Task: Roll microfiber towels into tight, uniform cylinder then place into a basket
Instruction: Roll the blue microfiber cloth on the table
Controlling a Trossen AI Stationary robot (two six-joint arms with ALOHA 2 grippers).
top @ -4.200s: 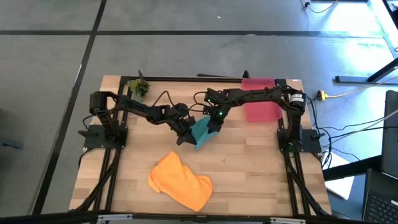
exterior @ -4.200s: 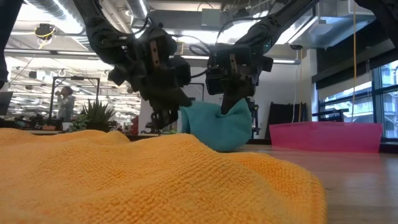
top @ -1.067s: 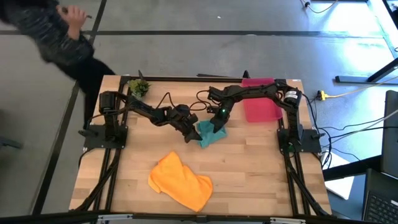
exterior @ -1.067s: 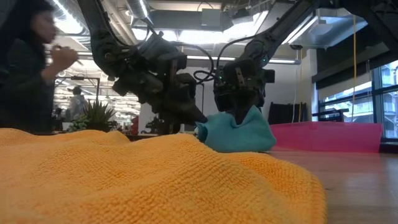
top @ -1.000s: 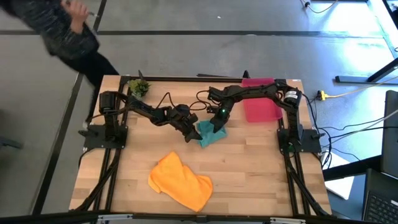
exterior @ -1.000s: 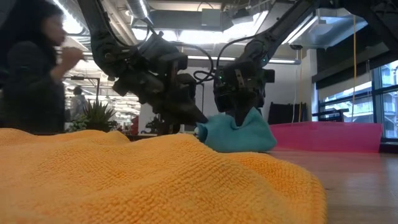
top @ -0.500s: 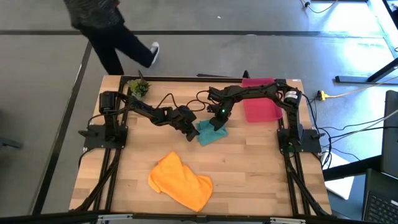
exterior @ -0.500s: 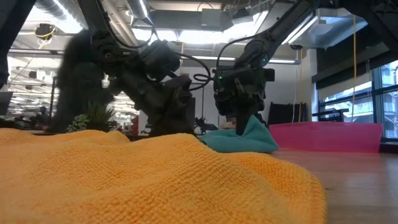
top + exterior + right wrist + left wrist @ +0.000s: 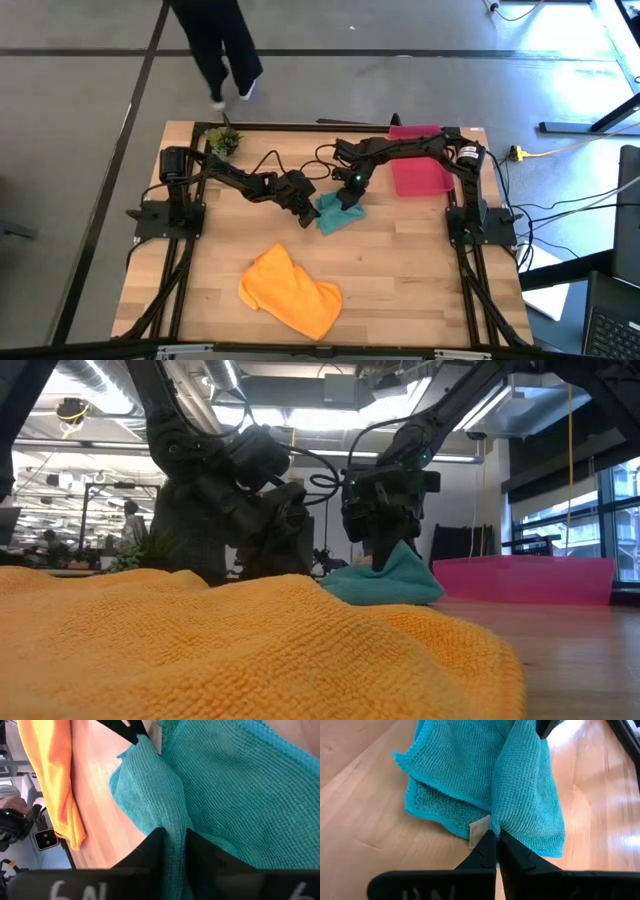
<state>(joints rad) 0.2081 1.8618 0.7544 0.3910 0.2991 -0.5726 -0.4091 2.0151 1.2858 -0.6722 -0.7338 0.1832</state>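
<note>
Your teal towel [image 9: 336, 214] lies mid-table as a loosely folded, rumpled heap with one ridge pulled up, not a cylinder. Your left gripper [image 9: 494, 838] is closed, pinching the towel's edge by its white tag. Your right gripper [image 9: 172, 834] straddles the raised fold, fingers slightly parted with cloth between them. The orange towel [image 9: 290, 290] lies crumpled nearer the front; the red-pink basket [image 9: 420, 168] sits at the back right.

Both arms reach inward, meeting mid-worktop. Left claw [image 9: 495, 840] low, fingers pinched together at tips. Right claw [image 9: 172, 845] angled down, fingers slightly parted.
</note>
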